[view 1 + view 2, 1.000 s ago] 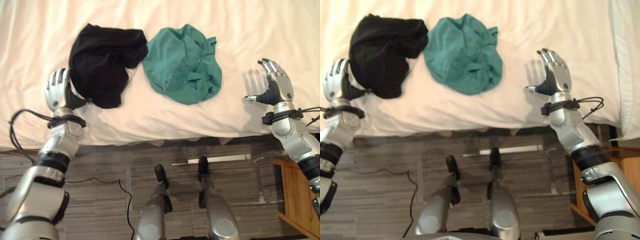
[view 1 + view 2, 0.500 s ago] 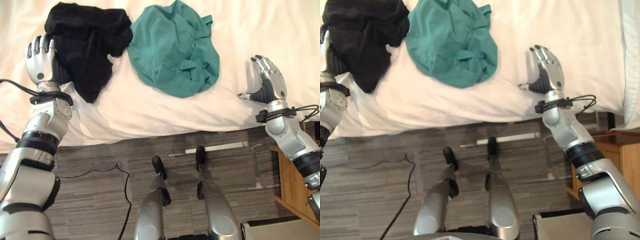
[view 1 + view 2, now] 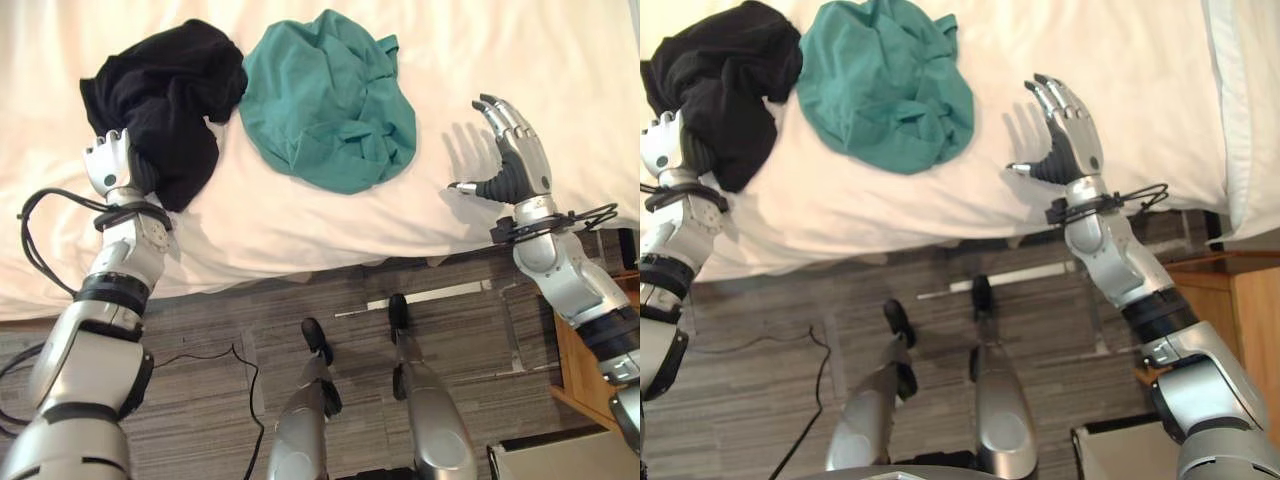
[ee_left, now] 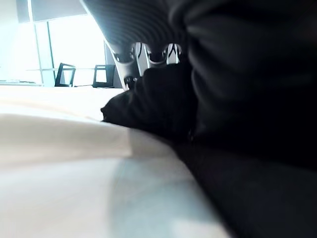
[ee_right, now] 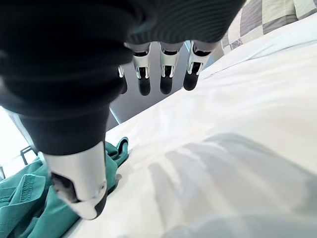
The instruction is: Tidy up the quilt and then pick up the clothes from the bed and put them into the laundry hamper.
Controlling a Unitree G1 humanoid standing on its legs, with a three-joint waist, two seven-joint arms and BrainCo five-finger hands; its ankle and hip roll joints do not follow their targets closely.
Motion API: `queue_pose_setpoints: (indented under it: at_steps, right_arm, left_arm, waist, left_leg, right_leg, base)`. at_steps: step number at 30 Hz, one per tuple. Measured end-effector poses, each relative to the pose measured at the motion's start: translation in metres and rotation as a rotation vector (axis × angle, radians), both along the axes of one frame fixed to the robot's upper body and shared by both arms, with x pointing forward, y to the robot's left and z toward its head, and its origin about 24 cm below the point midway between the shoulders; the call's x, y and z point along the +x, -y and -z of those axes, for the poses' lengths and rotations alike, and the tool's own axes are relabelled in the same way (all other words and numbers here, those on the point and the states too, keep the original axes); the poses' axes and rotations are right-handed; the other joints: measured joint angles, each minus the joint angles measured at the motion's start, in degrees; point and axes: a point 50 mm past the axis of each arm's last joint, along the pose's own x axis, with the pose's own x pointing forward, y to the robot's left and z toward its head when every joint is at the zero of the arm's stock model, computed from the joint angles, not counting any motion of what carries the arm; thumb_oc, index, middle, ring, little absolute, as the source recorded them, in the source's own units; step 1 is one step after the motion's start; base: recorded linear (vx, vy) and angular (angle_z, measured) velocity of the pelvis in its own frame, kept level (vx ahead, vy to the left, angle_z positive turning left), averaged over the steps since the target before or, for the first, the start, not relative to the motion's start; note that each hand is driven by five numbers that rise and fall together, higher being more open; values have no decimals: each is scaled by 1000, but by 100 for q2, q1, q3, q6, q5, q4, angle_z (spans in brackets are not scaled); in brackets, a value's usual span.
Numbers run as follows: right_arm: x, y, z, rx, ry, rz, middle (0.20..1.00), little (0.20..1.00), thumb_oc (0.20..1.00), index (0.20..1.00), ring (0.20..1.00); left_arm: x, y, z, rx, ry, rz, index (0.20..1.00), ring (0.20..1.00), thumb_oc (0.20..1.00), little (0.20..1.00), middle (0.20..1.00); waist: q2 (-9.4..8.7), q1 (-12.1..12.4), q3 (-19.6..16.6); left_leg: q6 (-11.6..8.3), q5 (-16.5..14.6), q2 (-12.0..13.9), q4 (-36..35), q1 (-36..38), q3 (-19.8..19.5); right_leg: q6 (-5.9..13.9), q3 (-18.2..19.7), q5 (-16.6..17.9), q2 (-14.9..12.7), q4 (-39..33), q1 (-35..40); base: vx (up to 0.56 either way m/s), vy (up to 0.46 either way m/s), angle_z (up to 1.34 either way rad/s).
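A crumpled black garment and a rumpled teal garment lie side by side on the smooth white quilt. The left hand is buried in the black cloth, its grip unclear. The right hand hovers at right, fingers spread.

Left hand lowered, fingers buried out of sight; right hand upright, fingers spread straight

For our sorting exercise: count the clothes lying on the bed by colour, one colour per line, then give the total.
Black garment: 1
Teal green garment: 1
Total: 2
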Motion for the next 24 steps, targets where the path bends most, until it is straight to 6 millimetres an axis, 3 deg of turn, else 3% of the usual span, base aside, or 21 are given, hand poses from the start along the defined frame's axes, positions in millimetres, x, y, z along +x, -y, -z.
queue_pose_setpoints:
  at_steps: [3, 5, 9, 12, 15, 16, 17, 21, 24]
  right_arm:
    - [5, -3, -20, -3, 53, 2, 1000, 1000, 1000, 1000, 1000]
    - [8, -4, -34, -3, 89, 7, 1000, 1000, 1000, 1000, 1000]
    - [27, 7, -42, -17, 53, 96, 1000, 1000, 1000, 1000, 1000]
    - [41, 22, -25, -56, -49, 182, 1000, 1000, 1000, 1000, 1000]
    - [47, 34, -10, -65, -124, 249, 1000, 1000, 1000, 1000, 1000]
    - [51, 40, -5, -67, -162, 282, 1000, 1000, 1000, 1000, 1000]
    - [54, 51, 7, -25, -231, 331, 200, 200, 200, 200, 200]
    - [56, 70, 17, 29, -300, 394, 200, 200, 200, 200, 200]
    - [58, 79, 26, 57, -372, 445, 200, 200, 200, 200, 200]
  left_arm:
    - [-11, 10, 21, -283, 126, 92, 200, 200, 200, 200, 200]
    - [-20, 19, 35, -367, 165, 154, 200, 200, 200, 200, 200]
    - [-35, 45, 66, -531, 197, 267, 200, 200, 200, 200, 200]
    - [-47, 63, 90, -671, 199, 314, 200, 200, 200, 200, 200]
    - [-66, 64, 117, -740, 149, 300, 200, 200, 200, 200, 200]
    - [-72, 65, 127, -794, 149, 275, 200, 200, 200, 200, 200]
    - [-82, 68, 149, -878, 102, 236, 200, 200, 200, 200, 200]
    - [-97, 63, 190, -976, -51, 119, 200, 200, 200, 200, 200]
    - [-97, 65, 193, -974, -97, 126, 200, 200, 200, 200, 200]
  waist:
    - [2, 70, -5]
    - [5, 141, -7]
    - [102, 466, -53]
    - [269, 619, -168]
    - [436, 850, -237]
    - [484, 817, -245]
    - [612, 872, -295]
    - [633, 954, -294]
    - [631, 1005, -295]
  left_leg:
    - [3, 2, 9, 1, 71, -45]
    - [4, 4, 14, 2, 103, -61]
    - [7, 22, 4, 2, 92, -262]
    - [-22, 18, -29, 1, 3, -453]
    - [-8, 69, -67, 1, -136, -524]
    - [-9, 70, -76, 1, -138, -554]
    - [10, 89, -91, 2, -182, -651]
    - [1, 139, -77, 4, -77, -809]
    - [3, 143, -82, 2, 114, -975]
  right_leg:
    - [1, -55, -1, 4, 1, 103]
    - [0, -74, -1, 3, 0, 139]
    - [-9, -237, -20, -48, 0, 240]
    - [16, -388, -97, -81, -1, 243]
    - [-4, -473, -111, -122, 0, 156]
    - [-8, -515, -109, -118, 1, 170]
    - [-17, -597, -102, -125, 1, 185]
    - [-15, -765, -116, -123, 0, 400]
    - [18, -884, -224, -129, -1, 680]
  base:
    - [22, -65, 6]
    - [2, -45, 4]
    - [15, -57, 21]
    - [-6, -37, 31]
    - [-5, -25, 15]
    - [16, -3, 23]
    - [13, -8, 27]
    - [20, 8, 28]
    - [51, 40, 28]
